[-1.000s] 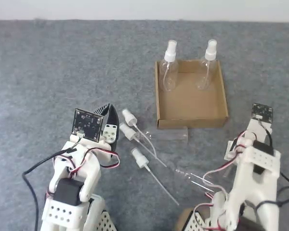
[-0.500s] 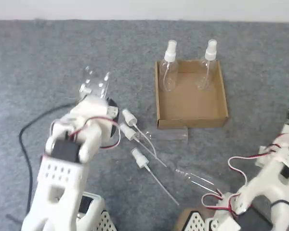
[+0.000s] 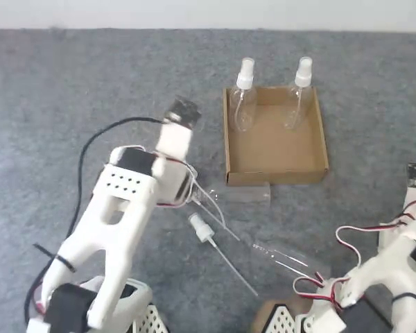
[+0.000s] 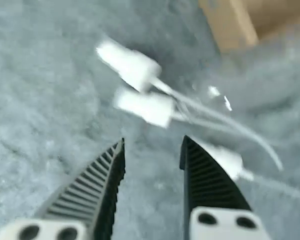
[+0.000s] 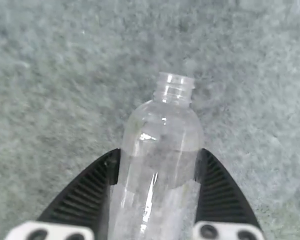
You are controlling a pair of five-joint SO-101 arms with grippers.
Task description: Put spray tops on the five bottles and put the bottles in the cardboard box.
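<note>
My left gripper hangs open just above the grey mat, short of two white spray tops lying side by side; a third spray top lies beside one finger. From above, the left arm covers those two, and the third spray top lies clear with its long tube. My right gripper is shut on a clear bottle with a bare neck. The cardboard box holds two upright bottles with spray tops on. Two bare bottles lie on the mat.
The right arm sits at the lower right edge with loose red and white wires. A black cable loops off the left arm. A corner of the box lies beyond the spray tops.
The left arm came down over the spray tops. The right arm drew back toward the right edge.
</note>
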